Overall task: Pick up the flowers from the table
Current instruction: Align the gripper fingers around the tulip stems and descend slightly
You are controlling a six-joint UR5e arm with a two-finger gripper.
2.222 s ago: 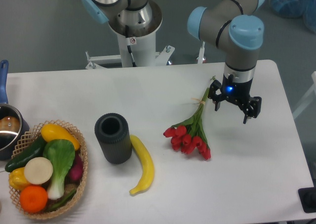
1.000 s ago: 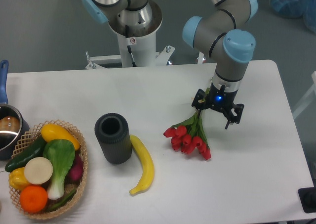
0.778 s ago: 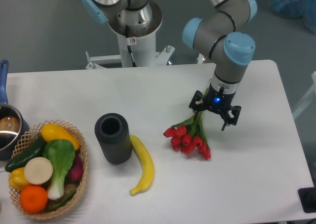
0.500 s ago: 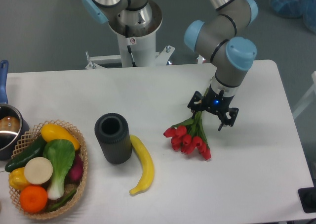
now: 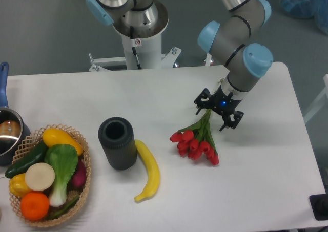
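Note:
The flowers (image 5: 197, 142) are a bunch of red tulip buds on green stems, lying on the white table (image 5: 266, 170) right of centre, buds toward the front. My gripper (image 5: 216, 111) is low over the upper part of the stems. Its jaws are open and straddle the stems, one finger at the left near the stem ends and one at the right. The middle of the stems is hidden under the gripper body.
A dark grey ribbed cylinder (image 5: 117, 143) stands left of the flowers with a yellow banana (image 5: 146, 171) beside it. A wicker basket of vegetables and fruit (image 5: 47, 174) sits at the front left. A pot (image 5: 6, 134) is at the left edge.
My gripper has moved left from beside the flowers to over the stems, come lower, and turned its wrist so the open fingers straddle the stems. The flowers have not moved.

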